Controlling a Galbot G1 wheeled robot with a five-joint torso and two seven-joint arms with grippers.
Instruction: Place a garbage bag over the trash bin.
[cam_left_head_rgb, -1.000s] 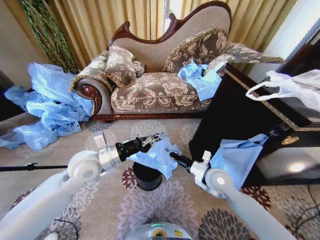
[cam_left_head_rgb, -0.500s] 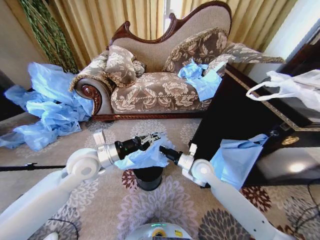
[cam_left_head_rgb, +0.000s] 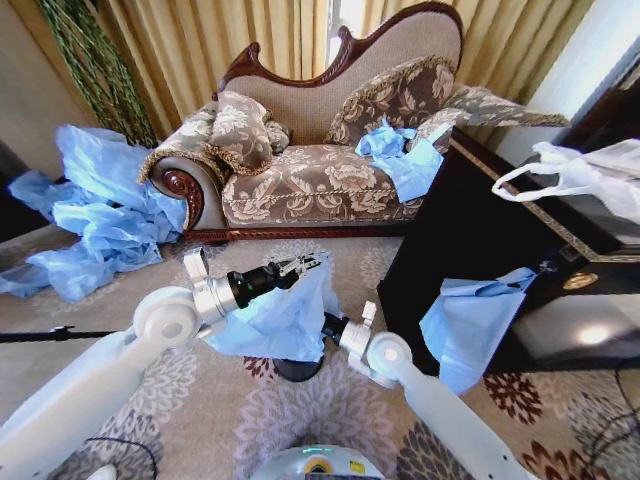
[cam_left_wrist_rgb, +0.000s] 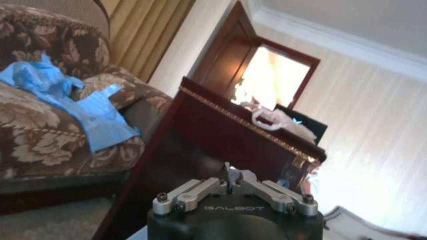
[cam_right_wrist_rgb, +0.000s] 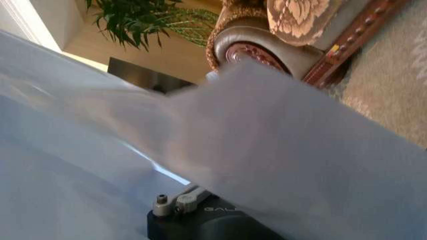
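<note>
The left pincer (cam_left_head_rgb: 305, 265) is clamped on the top edge of the garbage bag (cam_left_head_rgb: 275, 325). The bag hangs down below it like a curtain. The trash bin (cam_left_head_rgb: 293, 369) sits on the carpet under the bag, peeking out at the bottom. The right pincer (cam_left_head_rgb: 328, 325) is tucked against the bag, and it is closed. To do this well, spread the bag's mouth wide above the bin's rim, then bring it down evenly.

1. Trash bin (cam_left_head_rgb: 295, 369): mostly covered by the garbage bag (cam_left_head_rgb: 275, 325); a dark base sliver shows.
2. Right gripper (cam_left_head_rgb: 322, 322): fingertips buried in bag folds.
3. Right wrist view: bag film blurred, veiling the gripper.
</note>
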